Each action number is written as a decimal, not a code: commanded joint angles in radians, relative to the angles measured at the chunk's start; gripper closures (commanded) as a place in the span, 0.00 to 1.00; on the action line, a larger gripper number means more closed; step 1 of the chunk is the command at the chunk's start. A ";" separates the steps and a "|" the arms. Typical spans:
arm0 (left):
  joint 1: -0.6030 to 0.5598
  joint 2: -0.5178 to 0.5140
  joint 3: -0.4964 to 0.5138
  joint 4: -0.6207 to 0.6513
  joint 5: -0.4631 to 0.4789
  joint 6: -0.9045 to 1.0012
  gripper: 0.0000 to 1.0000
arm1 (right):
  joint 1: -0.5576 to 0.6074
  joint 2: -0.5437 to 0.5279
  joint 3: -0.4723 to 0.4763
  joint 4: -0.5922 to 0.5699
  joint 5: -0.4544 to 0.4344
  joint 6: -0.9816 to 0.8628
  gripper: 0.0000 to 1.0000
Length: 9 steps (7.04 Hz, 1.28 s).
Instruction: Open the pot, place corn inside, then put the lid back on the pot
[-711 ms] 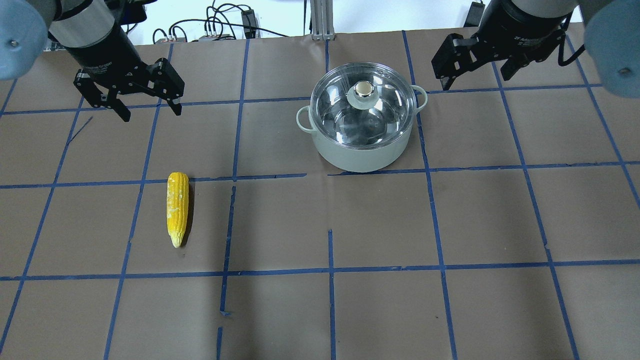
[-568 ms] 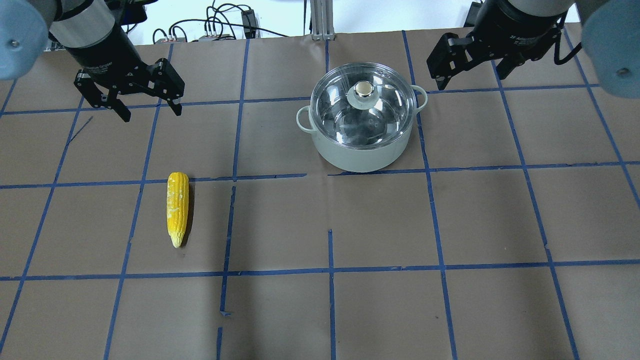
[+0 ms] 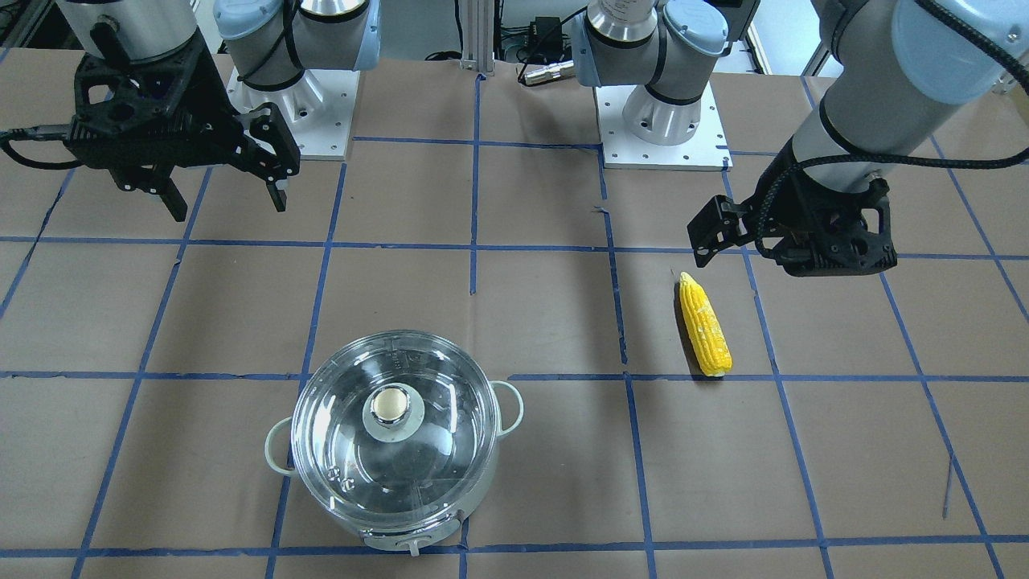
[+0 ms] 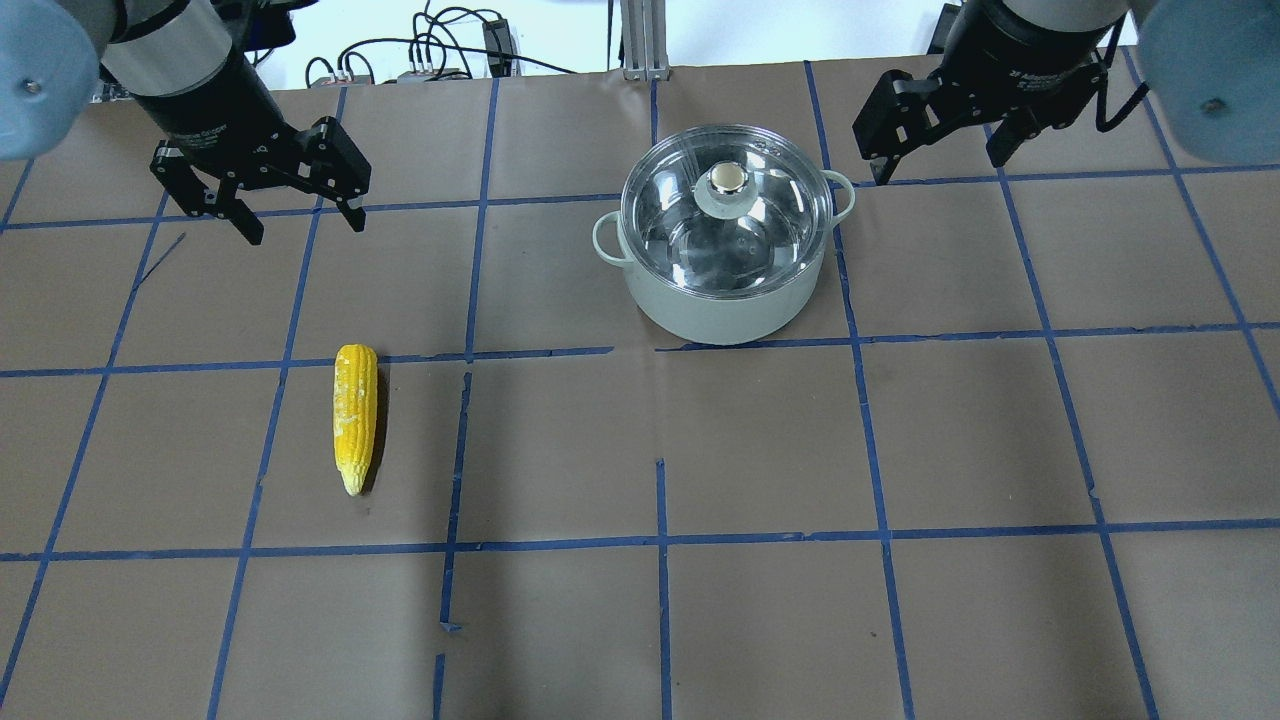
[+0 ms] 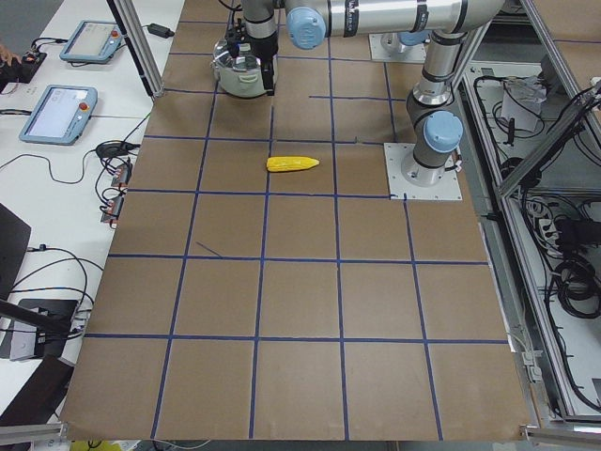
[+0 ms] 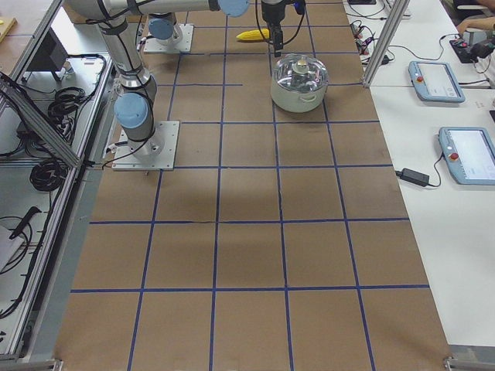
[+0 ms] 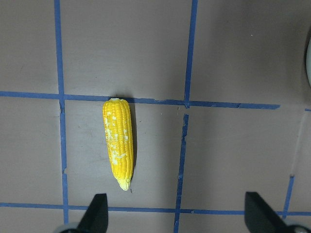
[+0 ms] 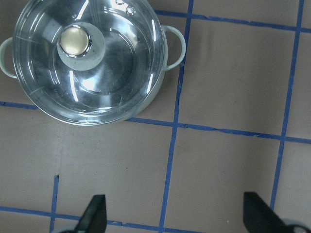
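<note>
The pale mint pot (image 4: 722, 312) stands at the back centre-right with the clear glass lid (image 4: 690, 215) seated on it, its cream knob (image 4: 727, 178) in the middle. The yellow corn (image 4: 355, 418) lies flat on the left half, pointed tip toward the front. My left gripper (image 4: 303, 228) hangs open in the air behind the corn, which shows in the left wrist view as corn (image 7: 118, 143) ahead of the gripper (image 7: 176, 213). My right gripper (image 4: 940, 168) hovers open to the right of the pot; its wrist view shows the lid (image 8: 116, 73) up and to the left.
Brown paper with blue tape grid lines covers the table (image 4: 760, 450). Both arm bases (image 3: 663, 121) are bolted at the robot's side. Cables (image 4: 440, 50) run along the back edge. Tablets lie on a side bench (image 6: 456, 116).
My right gripper has drifted slightly down and toward the pot. The left gripper, corn, pot and lid have not moved.
</note>
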<state>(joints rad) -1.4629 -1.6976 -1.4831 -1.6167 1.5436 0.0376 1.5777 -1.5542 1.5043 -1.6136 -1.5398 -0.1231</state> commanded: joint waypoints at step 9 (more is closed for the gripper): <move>-0.004 -0.022 0.001 0.001 -0.011 0.007 0.00 | -0.012 0.063 -0.025 0.037 0.006 0.118 0.01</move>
<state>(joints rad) -1.4665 -1.7184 -1.4828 -1.6155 1.5340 0.0433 1.5630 -1.5279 1.4805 -1.5355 -1.5372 -0.0386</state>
